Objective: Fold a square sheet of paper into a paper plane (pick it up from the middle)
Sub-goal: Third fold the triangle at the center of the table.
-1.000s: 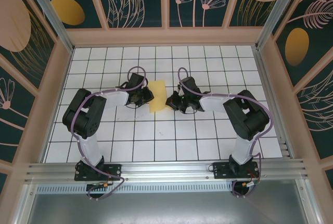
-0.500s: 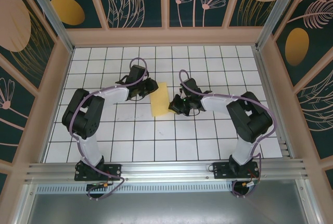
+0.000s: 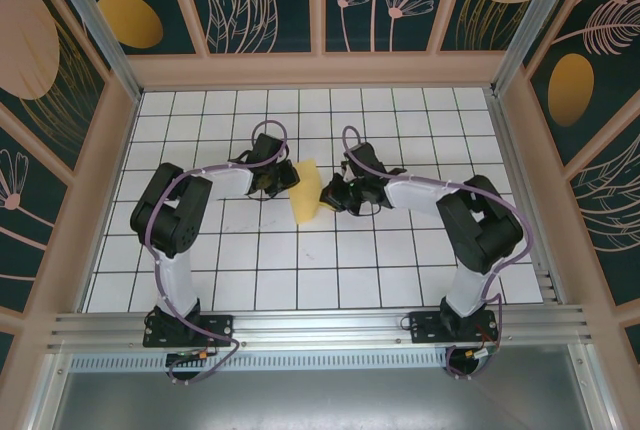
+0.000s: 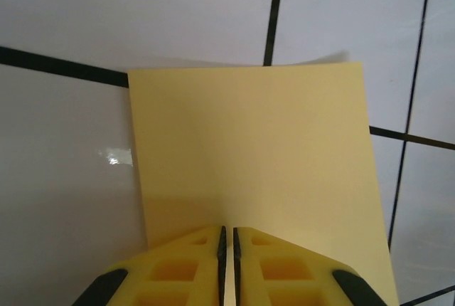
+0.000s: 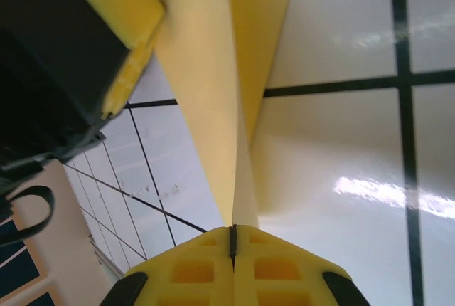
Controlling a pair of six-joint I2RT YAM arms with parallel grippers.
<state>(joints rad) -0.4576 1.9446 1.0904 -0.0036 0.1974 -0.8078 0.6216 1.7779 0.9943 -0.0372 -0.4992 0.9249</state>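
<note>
The square sheet of paper (image 3: 307, 193) is yellow and stands half-folded, raised off the tiles in the middle of the table between both grippers. My left gripper (image 3: 286, 179) meets its left side. In the left wrist view the jaws (image 4: 227, 229) are pinched to a thin slit at the near edge of the sheet (image 4: 256, 149). My right gripper (image 3: 328, 195) is shut on the paper's right edge. In the right wrist view the sheet (image 5: 206, 71) runs edge-on out of the closed gripper (image 5: 232, 228), with a left fingertip (image 5: 131, 28) beside it at upper left.
The white gridded table (image 3: 300, 270) is walled by wooden rails (image 3: 110, 180) on the left, right and back. Both arm bases (image 3: 185, 325) sit at the near edge. Open tiles lie in front of and behind the paper.
The left gripper has swung back in against the paper's left side and narrowed its jaws. The paper has gone from lying wider to standing up narrower. The right gripper shifted slightly up-left.
</note>
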